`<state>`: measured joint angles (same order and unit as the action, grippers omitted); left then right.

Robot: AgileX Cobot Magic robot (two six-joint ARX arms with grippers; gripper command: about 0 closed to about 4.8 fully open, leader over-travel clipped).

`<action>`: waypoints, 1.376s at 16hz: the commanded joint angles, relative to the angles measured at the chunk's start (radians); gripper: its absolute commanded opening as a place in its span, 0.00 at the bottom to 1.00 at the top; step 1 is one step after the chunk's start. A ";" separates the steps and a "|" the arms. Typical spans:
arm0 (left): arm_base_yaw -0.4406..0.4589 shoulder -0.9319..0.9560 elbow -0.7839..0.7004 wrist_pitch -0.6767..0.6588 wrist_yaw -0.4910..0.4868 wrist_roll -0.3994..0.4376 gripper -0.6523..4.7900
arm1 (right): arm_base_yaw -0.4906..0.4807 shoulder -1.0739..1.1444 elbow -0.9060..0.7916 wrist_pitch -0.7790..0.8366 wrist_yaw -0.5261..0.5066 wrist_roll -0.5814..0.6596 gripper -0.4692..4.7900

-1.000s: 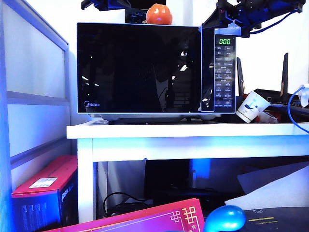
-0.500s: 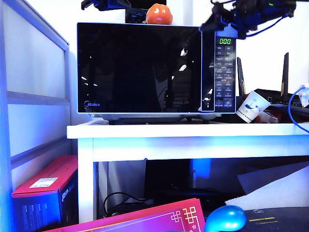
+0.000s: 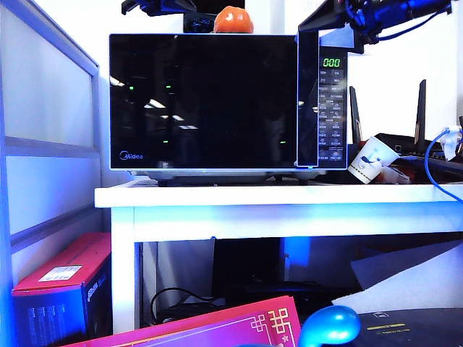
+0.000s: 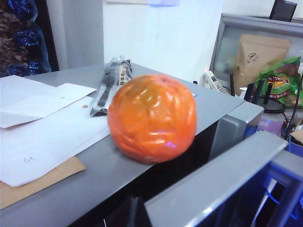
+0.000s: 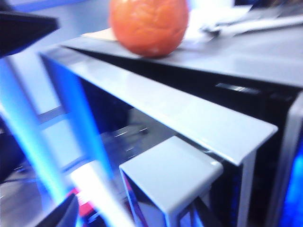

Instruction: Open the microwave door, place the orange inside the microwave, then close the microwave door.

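Observation:
The microwave [image 3: 217, 101] stands on a white table [image 3: 275, 196]. Its glossy black door [image 3: 202, 101] is ajar, the handle side swung a little outward. The orange [image 3: 232, 19] rests on the microwave's top and also shows as the orange [image 4: 152, 117] and the orange [image 5: 147, 23]. My right gripper [image 3: 322, 27] is at the door's upper handle-side corner. In its wrist view the right gripper [image 5: 132, 215] has its fingers [image 5: 64, 213] wide apart around the door's edge [image 5: 170, 175]. My left gripper [image 3: 163, 7] hovers to the left of the orange; only one dark tip of the left gripper [image 4: 130, 215] shows.
White papers [image 4: 42, 127] and a dark wrapped packet [image 4: 111, 85] lie on the microwave's top by the orange. A tipped paper cup [image 3: 370, 160] and a black router with antennas [image 3: 416, 144] sit to the right of the microwave. Boxes are on the floor under the table.
The door has gone from flush shut to slightly ajar, swinging toward the camera. My right gripper has shifted at the door's upper corner. The orange and left arm stay put.

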<state>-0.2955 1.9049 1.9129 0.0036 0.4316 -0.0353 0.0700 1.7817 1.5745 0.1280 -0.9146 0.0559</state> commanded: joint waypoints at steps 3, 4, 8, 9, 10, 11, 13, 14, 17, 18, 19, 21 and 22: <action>-0.002 -0.012 0.006 0.013 -0.001 -0.002 0.11 | -0.002 -0.029 0.060 -0.085 -0.175 0.003 0.67; -0.002 -0.013 0.007 0.013 -0.001 -0.002 0.11 | -0.008 -0.033 0.067 -0.100 -0.198 0.005 0.67; -0.002 -0.013 0.011 0.012 -0.001 0.001 0.11 | -0.035 -0.078 0.071 -0.162 -0.253 0.004 0.67; -0.002 -0.013 0.011 0.013 -0.001 0.001 0.11 | -0.046 -0.088 0.071 -0.169 -0.261 0.005 0.67; -0.002 -0.013 0.011 0.011 -0.001 0.001 0.11 | -0.050 -0.098 0.071 -0.183 -0.274 0.004 0.67; -0.002 -0.013 0.011 0.012 -0.005 0.001 0.11 | -0.053 -0.107 0.071 -0.204 -0.286 0.004 0.67; -0.002 -0.010 0.011 0.009 -0.009 0.001 0.11 | -0.058 -0.112 0.071 -0.205 -0.292 0.003 0.67; -0.002 -0.009 0.010 0.005 -0.008 0.001 0.11 | -0.058 -0.112 0.071 -0.206 -0.263 -0.005 0.67; -0.002 -0.009 0.010 0.002 -0.008 0.002 0.11 | -0.058 -0.111 0.071 -0.206 0.126 -0.098 0.67; -0.002 -0.009 0.010 0.002 -0.008 0.001 0.11 | -0.057 -0.108 0.071 -0.202 0.273 -0.137 0.67; -0.002 -0.009 0.010 0.002 -0.008 0.001 0.11 | -0.057 -0.103 0.071 -0.195 0.395 -0.158 0.67; -0.002 -0.009 0.010 0.003 -0.008 0.001 0.11 | -0.057 -0.070 0.071 -0.163 0.476 -0.167 0.67; -0.002 -0.009 0.010 0.005 -0.008 0.001 0.11 | -0.056 -0.047 0.071 -0.145 0.475 -0.167 0.67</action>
<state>-0.2966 1.9015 1.9186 -0.0032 0.4232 -0.0349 0.0124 1.7206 1.6413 -0.0494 -0.4438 -0.1066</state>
